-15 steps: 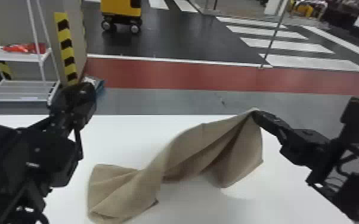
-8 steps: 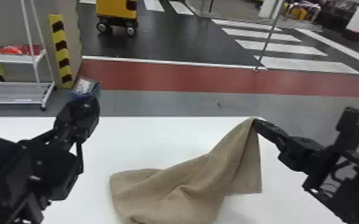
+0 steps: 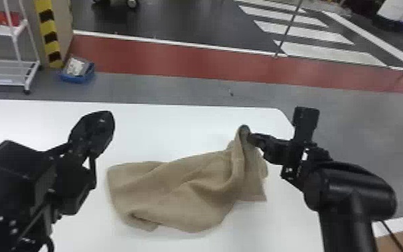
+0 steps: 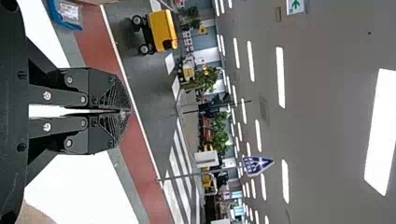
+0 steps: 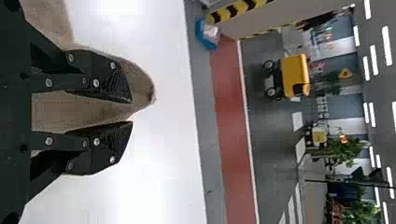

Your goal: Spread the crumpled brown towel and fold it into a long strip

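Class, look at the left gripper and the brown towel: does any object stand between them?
Nothing visible does. Between the left gripper and the brown towel, the head view shows white tabletop and no other object.

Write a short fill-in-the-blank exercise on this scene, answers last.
The crumpled brown towel rests on a flat table coloured ____.
The black right gripper has its fingers ____, not shut.
The black left gripper has its fingers ____, not open.
The towel's raised end is at the robot's ____ gripper.

Answers: white; open; shut; right
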You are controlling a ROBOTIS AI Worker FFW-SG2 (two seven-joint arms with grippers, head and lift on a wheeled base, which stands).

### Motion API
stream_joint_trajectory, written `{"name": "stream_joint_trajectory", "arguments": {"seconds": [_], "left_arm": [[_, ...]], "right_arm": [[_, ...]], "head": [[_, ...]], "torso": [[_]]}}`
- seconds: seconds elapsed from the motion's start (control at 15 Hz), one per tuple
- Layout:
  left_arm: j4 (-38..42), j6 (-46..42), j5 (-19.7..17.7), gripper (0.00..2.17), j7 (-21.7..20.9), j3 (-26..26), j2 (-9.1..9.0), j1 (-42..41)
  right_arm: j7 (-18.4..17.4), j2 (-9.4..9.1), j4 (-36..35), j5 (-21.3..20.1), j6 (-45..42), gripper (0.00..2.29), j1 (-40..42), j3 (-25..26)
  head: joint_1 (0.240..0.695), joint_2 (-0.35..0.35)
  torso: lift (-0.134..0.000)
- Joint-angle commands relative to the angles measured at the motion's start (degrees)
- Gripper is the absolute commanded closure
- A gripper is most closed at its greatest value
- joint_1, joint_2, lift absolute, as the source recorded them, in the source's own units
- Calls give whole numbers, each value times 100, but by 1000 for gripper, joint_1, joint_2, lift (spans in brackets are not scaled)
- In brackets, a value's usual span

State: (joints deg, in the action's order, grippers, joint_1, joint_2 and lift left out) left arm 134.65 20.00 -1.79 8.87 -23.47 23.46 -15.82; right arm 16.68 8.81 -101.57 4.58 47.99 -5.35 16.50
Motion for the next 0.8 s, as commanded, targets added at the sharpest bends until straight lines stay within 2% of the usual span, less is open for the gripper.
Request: {"name": "stream_joint_trajectory", "arguments": {"seconds": [0.0,0.13,0.2,0.4,0.53,0.73], "left_arm": [[-27,0,4,1075,-9,-26,10,-18],[-88,-158,-5,1075,0,-34,10,-18],[-141,-228,-23,1075,-9,-61,-8,0],[-264,-246,-23,1075,0,-263,-43,132],[-291,-299,-23,1075,0,-298,-43,132],[-291,-299,-14,1075,0,-289,-17,123]], "right_arm": [[283,60,-170,148,66,56,491,293],[1145,86,-662,623,769,90,930,987],[1294,77,-1031,816,945,140,1273,1198],[1276,-186,-1822,834,751,319,2029,1418],[1224,-274,-1831,781,365,323,2240,1409],[1189,-292,-1489,667,136,444,2222,1233]], "head": [[694,-311],[695,-324],[695,-331],[695,-350],[695,-350],[695,-350]], "torso": [[-123],[-123],[-123],[-123],[-123],[-123]]}}
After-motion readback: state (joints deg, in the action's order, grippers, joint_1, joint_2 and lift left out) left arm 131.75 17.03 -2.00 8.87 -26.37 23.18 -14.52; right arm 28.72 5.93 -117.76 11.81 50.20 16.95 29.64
